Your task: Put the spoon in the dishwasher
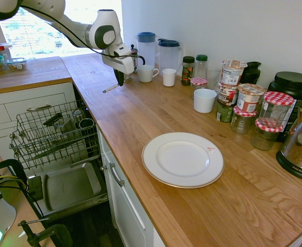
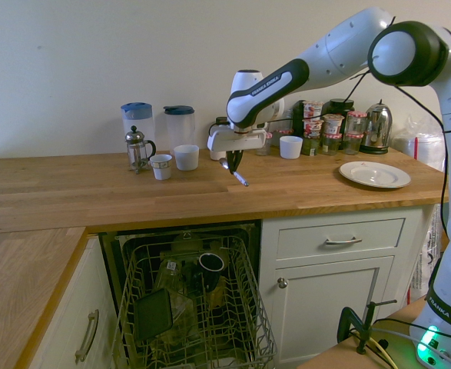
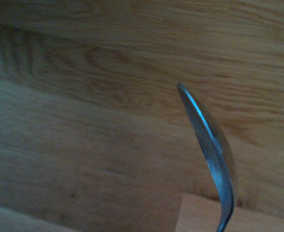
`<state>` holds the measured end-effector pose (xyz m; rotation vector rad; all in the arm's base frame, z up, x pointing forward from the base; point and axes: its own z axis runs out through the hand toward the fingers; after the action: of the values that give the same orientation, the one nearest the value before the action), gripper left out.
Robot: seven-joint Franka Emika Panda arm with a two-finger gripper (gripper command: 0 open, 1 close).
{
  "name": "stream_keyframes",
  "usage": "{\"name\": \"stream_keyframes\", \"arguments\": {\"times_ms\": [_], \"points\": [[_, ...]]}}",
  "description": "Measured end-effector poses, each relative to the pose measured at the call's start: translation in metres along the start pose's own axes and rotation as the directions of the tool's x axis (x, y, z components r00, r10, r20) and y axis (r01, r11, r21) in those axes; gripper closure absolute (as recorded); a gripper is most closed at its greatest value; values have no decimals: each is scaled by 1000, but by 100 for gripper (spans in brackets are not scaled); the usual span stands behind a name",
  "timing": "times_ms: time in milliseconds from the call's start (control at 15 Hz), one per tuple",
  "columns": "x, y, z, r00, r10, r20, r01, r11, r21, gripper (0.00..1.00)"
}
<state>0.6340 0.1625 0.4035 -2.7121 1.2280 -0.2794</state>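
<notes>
One spoon (image 1: 111, 88) pinched in hand (image 1: 121, 78), above worktop (image 1: 156, 110)

A wooden worktop (image 1: 140, 116) carries a white plate (image 1: 182, 159) near its front edge. Far back by the wall stand two jugs (image 1: 146, 47), cups (image 1: 169, 77), jars (image 1: 242, 108) and a kettle (image 1: 300, 149).

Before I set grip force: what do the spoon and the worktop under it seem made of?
The spoon, held in the gripper, looks like polished metal: thin, silvery, mirror-bright bowl edge. The worktop looks like oiled or varnished wood: warm brown planks, visible grain, slight sheen.
</notes>
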Motion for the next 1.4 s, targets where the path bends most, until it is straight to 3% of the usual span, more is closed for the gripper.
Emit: {"name": "stream_keyframes", "arguments": {"times_ms": [333, 533, 867, 1133, 1400], "points": [[-99, -2, -29, 992, 125, 27, -126, 991, 33, 100], [-142, -2, -25, 971, 235, 37, -237, 970, 53, 100], [-160, 9, -20, 973, 231, -10, -230, 971, 58, 100], [-226, 58, -13, 970, 241, -17, -240, 969, 55, 100], [-295, 109, 23, 973, 232, 11, -233, 972, 33, 100]]}}
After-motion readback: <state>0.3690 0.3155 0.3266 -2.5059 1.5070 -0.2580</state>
